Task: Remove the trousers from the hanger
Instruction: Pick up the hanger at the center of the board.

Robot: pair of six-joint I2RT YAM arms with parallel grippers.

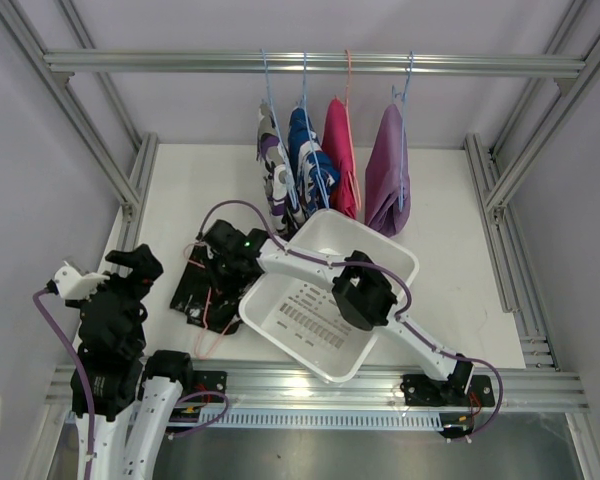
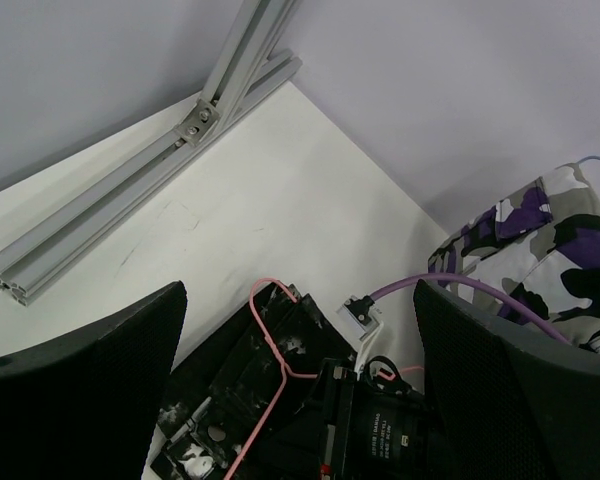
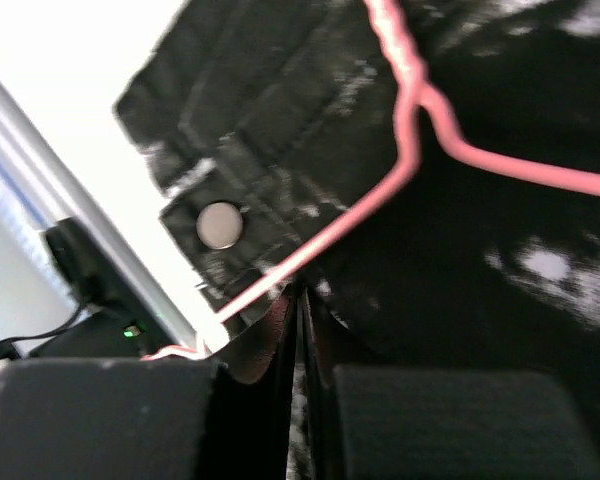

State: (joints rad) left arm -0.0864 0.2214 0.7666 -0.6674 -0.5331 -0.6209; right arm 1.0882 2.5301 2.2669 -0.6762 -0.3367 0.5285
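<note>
Pinching almost shut, the right gripper [image 3: 298, 330] meets the black trousers [image 3: 500, 180] lying on the table [image 1: 170, 190]; I cannot tell whether cloth is caught. The hanger [image 3: 400, 170] wire runs just beside, so a pull may drag both together. The left gripper [image 2: 298, 300] gapes wide, empty.

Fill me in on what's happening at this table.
The right gripper is down on the black trousers, which lie on the table beside the basket with a pink hanger. Its jaws are almost together, seemingly pinching the waistband. The left gripper hangs open, idle. Four other trousers hang from the rail.
</note>
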